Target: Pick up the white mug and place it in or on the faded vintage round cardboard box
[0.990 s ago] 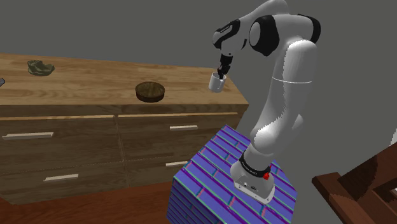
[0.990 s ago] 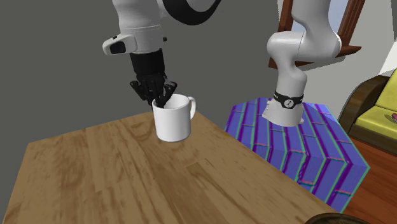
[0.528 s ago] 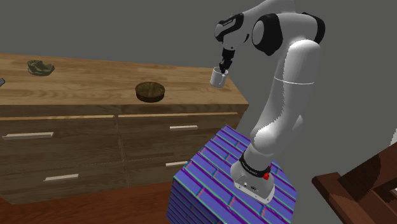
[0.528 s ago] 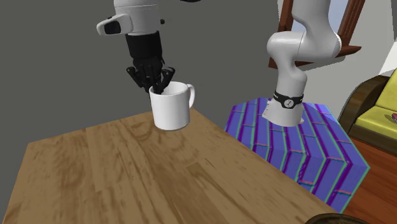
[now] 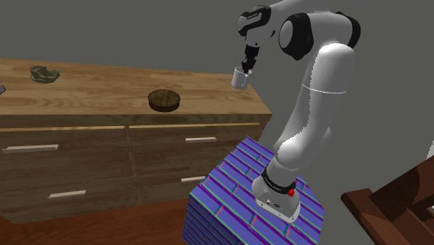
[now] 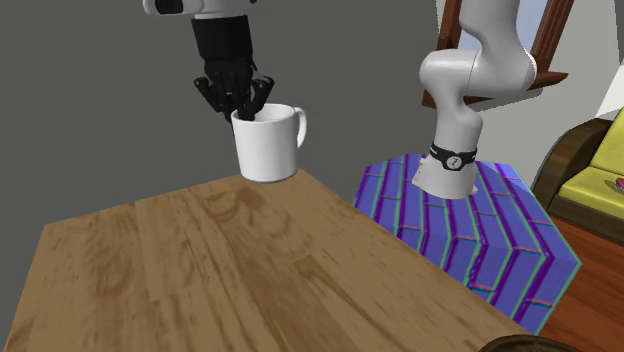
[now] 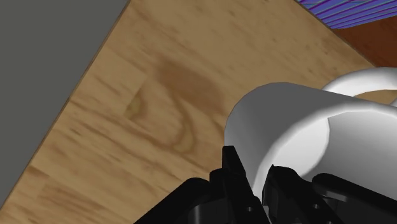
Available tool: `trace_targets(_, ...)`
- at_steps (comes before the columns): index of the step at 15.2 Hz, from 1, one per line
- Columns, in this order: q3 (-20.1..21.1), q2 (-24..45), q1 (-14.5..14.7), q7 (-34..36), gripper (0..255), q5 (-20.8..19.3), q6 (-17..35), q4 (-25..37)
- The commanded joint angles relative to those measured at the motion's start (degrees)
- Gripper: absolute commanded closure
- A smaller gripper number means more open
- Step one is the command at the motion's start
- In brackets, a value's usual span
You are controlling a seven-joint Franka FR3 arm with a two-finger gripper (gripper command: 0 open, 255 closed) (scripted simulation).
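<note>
One white mug [image 5: 240, 78] [image 6: 265, 145] [image 7: 299, 127], one claw [image 5: 246, 67] [image 6: 243, 108] [image 7: 251, 172], one round box [image 5: 164, 99].

- The claw is coming in from above and is clamped on the mug's rim wall. In the wrist view two black fingers [image 7: 230, 167] are pinching the white wall, one outside it and one inside the cup.
- The mug is hanging upright under the claw, over the bench [image 5: 104, 90] [image 6: 200, 270] near its end by the shoulder view's right. In the second exterior view its base is sitting just above the bench's far edge, with a soft shadow on the wood beneath, so it is looking clear of the surface.
- The mug's one handle is pointing toward the second exterior view's right.
- The box is a dark brown, low, open-topped round. It is sitting on the bench toward the shoulder view's left of the mug, well apart from it and nearer the front edge.
- One small greenish object [image 5: 44, 72] is lying further along the bench toward the shoulder view's left, well apart from the box.
- The bench front is showing four light drawer handles [image 5: 200, 139], two per column.
- One white arm [image 5: 313, 104] [image 6: 460, 90] is rising from one blue-purple brick-patterned stand [image 5: 257, 209] [image 6: 470, 230] on a reddish wood floor [image 5: 104, 226].
- A grey wall [image 5: 139, 28] is standing behind the bench.
</note>
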Motion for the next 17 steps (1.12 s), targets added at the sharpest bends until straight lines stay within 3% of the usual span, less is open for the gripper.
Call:
trace_targets(1,-0.05,-0.48,0.1,0.19,255,-0.26,-1.27,0.84)
trace_targets(4,-0.14,-0.9,0.11,0.29,255,-0.5,-3.42,2.63)
trace_targets(17,6.35,-3.96,10.74,17.5,255,-1.54,-4.45,0.99)
